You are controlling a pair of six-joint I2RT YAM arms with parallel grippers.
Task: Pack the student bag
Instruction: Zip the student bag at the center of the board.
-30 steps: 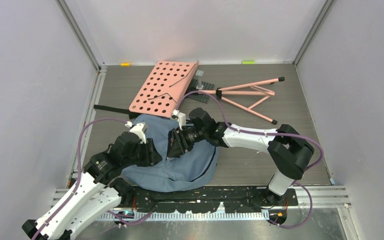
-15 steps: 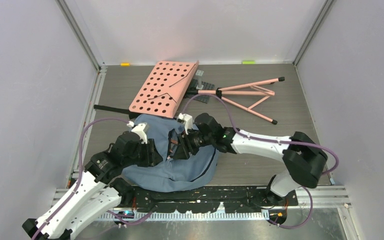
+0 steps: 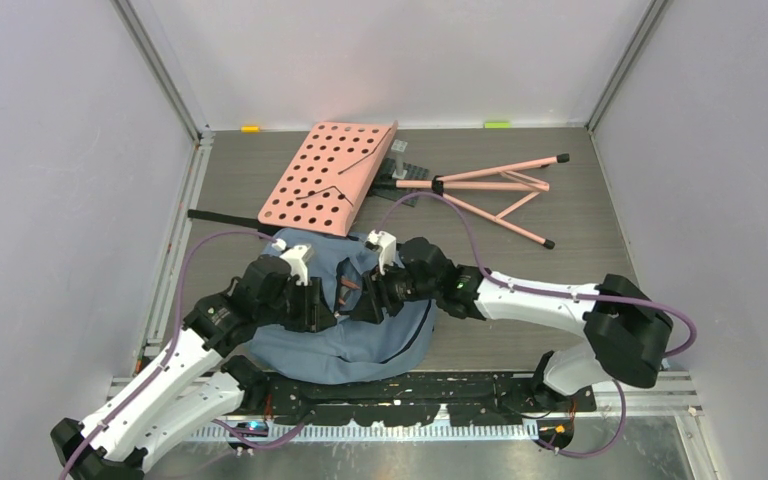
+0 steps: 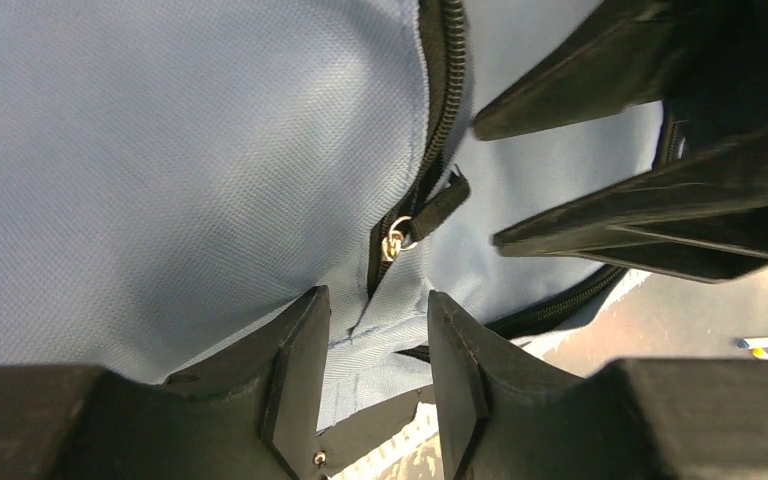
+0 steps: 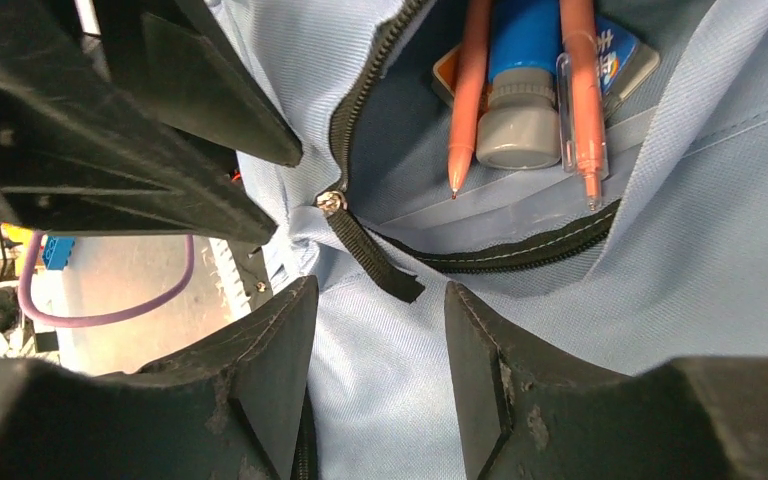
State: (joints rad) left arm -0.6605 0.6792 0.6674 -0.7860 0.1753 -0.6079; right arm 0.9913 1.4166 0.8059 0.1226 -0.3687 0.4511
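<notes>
Both grippers at the backpack's zipper end, pocket unzipped.
Left gripper [image 4: 376,302] fingers are apart and hold nothing, just short of the zipper end. Right gripper [image 5: 380,290] fingers are apart and hold nothing, with the zipper pull [image 5: 370,255] lying loose just ahead of them. In the backpack's open pocket are two orange pens [image 5: 470,90] with a blue, grey-capped bottle [image 5: 518,95] between them. Backpack lies on the table [image 3: 560,230] at its near edge. Pink board [image 3: 325,175] is just beyond the backpack's far side.
</notes>
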